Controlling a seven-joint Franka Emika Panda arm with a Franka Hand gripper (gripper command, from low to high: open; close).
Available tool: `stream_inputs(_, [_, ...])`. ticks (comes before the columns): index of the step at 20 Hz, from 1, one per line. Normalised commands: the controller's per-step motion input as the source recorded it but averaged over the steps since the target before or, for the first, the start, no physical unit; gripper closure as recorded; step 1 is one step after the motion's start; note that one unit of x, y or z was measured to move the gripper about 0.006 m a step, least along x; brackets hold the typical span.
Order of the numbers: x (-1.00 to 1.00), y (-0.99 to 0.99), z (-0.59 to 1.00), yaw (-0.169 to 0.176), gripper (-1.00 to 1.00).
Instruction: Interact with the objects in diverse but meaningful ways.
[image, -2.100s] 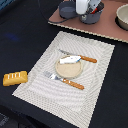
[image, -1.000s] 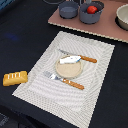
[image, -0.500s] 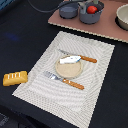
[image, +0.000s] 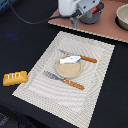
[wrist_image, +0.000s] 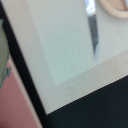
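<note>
Bread loaf (image: 15, 78) lies beside placemat (image: 95, 55), apart from hand (image: 75, 21)

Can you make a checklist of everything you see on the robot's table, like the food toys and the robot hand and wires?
Surface: dark table with a pale woven placemat on it.
Job's things: yellow scored bread loaf lies on the dark table, off the placemat toward the exterior view's left. A round tan plate sits mid-mat with a pale silvery flat piece on its far edge. Two orange-handled utensils, a knife and a fork, flank the plate.
Clutter: a pink board at the back carries a grey pot and a pale bowl.
End effector: above the pink board's edge; fingers blurred, open and empty.
Cables: one dark cable runs to the arm.
Surroundings: nothing seen.
</note>
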Motion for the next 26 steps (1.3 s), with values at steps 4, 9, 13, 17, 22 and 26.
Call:
stream_inputs(4, [-0.16,-0.87,-0.11,0.017,-1.0])
stream_inputs(9, [-0.51,-0.61,-0.33,0.061,-1.0])
stream_inputs(13, [-0.67,-0.54,-0.17,0.035,-1.0])
stream_inputs(17, [-0.8,-0.4,-0.2,0.036,-1.0])
stream_inputs(22, [-0.92,-0.3,-0.24,0.029,-1.0])
stream_inputs(26, [-0.89,-0.29,-0.2,0.04,-1.0])
